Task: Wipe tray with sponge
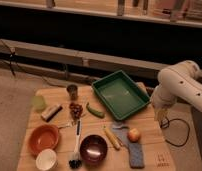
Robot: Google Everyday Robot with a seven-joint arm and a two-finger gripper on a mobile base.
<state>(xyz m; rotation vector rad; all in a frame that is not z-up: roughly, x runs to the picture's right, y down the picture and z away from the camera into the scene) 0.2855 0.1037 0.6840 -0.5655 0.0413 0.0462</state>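
Observation:
A green rectangular tray sits empty at the back right of the wooden table. A blue-grey sponge lies flat near the front right edge, below an apple. My white arm reaches in from the right. Its gripper hangs just off the table's right edge, beside the tray's right corner and well above and behind the sponge. It holds nothing that I can see.
On the table are an orange bowl, a white cup, a dark bowl, a dish brush, an ear of corn, a green vegetable, a metal cup and a pale green cup. A black cable loops at the right.

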